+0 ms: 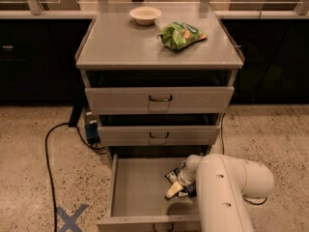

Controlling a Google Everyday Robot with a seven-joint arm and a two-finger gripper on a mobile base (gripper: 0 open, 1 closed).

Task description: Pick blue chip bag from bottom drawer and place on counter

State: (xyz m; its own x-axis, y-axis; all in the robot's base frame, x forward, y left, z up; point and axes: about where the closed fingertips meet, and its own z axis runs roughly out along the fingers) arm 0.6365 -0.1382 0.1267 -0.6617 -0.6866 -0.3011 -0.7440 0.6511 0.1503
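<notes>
The bottom drawer (140,187) is pulled open at the foot of the grey cabinet. The blue chip bag (173,174) lies at the drawer's right side, dark with white patches and mostly covered by my arm. My gripper (175,189) reaches down into the drawer and sits right on or against the bag. My white arm fills the lower right of the camera view and hides the drawer's right part. The counter (120,45) is the flat grey top of the cabinet.
A bright green snack bag (181,34) and a small white bowl (145,15) sit on the counter's far half. Two closed drawers (159,99) with loop handles are above. A black cable (47,153) and blue tape cross (70,217) lie on the floor at left.
</notes>
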